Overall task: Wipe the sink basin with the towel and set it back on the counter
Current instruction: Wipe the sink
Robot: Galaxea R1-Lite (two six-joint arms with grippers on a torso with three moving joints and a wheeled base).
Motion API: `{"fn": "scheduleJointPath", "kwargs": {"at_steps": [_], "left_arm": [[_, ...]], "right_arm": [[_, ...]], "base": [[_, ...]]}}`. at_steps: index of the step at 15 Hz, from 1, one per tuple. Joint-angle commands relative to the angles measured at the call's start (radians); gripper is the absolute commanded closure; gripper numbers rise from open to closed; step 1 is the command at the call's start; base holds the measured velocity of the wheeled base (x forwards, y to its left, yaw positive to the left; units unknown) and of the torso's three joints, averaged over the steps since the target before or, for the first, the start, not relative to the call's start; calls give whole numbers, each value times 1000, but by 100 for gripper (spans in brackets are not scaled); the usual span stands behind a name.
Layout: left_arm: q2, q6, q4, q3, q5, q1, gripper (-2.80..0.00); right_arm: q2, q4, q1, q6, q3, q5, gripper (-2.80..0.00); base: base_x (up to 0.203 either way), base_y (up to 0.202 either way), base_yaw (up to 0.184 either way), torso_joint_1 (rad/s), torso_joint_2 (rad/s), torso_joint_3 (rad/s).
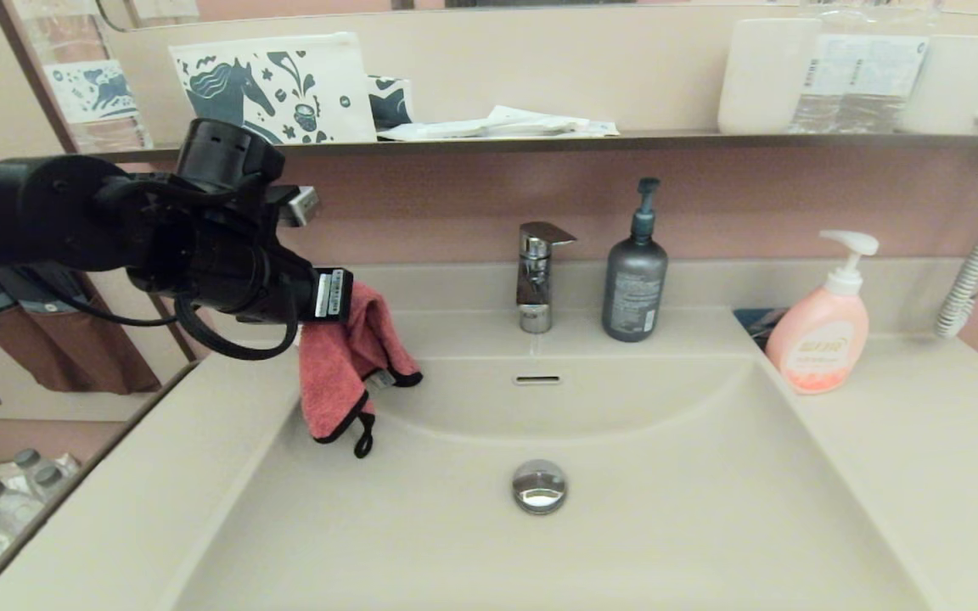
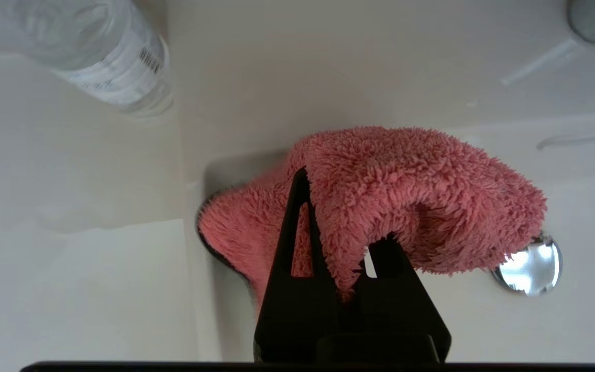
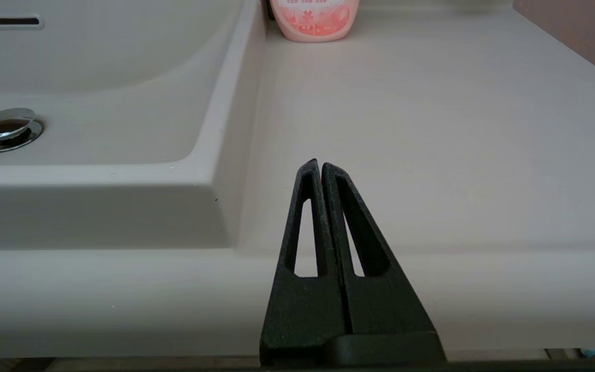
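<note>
Left arm up, towel in grip above the sink basin's back left corner.

My left gripper (image 2: 339, 217) is clamped on the coral-pink towel (image 1: 345, 365), which hangs off the surface over the sink basin (image 1: 667, 509), clear of the chrome drain plug (image 1: 539, 485). My right gripper (image 3: 321, 168) sits with fingers pressed together, holding nothing, low at the front edge of the counter (image 3: 432, 129), the pink soap bottle (image 3: 314, 18) beyond it.

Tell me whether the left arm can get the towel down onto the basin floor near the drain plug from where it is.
Probably yes. The left gripper holds the towel above the sink basin's rear left corner, and nothing lies between it and the drain plug.
</note>
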Motion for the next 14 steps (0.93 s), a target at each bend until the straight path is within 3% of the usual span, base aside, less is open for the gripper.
{"fn": "scheduleJointPath", "kwargs": {"at_steps": [1,9,14], "left_arm": [[63,-21,-2,-35,-5,6,0],[129,-181,-166,-35,21,-29,0],[146,-187,-310,74,46,-57,0]], "right_arm": [[1,0,0,-1,0,0,0],[2,0,0,-1,0,0,0],[2,0,0,-1,0,0,0]], "base": [[0,0,0,0,0,0],[0,0,0,0,0,0],[0,0,0,0,0,0]]}}
